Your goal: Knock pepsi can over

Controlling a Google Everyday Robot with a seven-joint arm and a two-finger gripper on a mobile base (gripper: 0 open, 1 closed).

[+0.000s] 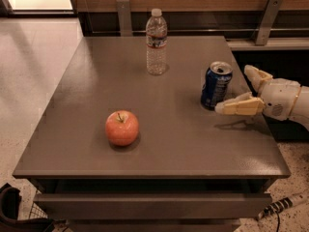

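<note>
Saw pepsi can (216, 86) upright | judged it light, stiff, slick; best shoved near rim | found gripper (235, 90) splayed open, empty, just beside it.

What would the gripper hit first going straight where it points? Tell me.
The can. The gripper, open beside it, points straight at it; the near fingertip looks almost against the can's base, though depth is unclear.

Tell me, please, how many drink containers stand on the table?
2: the bottle at the table's back middle, and the can near the right edge, with the open gripper just right of it. None seems hidden.
</note>
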